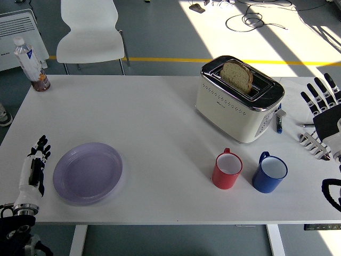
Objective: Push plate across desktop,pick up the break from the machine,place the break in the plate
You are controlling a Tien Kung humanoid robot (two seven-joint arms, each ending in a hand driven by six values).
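Observation:
A pale purple plate (87, 173) lies at the table's near left. A cream toaster (239, 99) stands at the right, with a slice of bread (237, 76) sticking up from a slot. My left hand (35, 161) is open, fingers straight, just left of the plate and not touching it. My right hand (322, 97) is open with fingers spread, at the right edge, to the right of the toaster and apart from it.
A red mug (227, 170) and a blue mug (269, 173) stand in front of the toaster. A water bottle (31, 64) stands at the far left corner. A white chair (91, 33) is behind the table. A small dark pen-like object (279, 122) lies beside the toaster.

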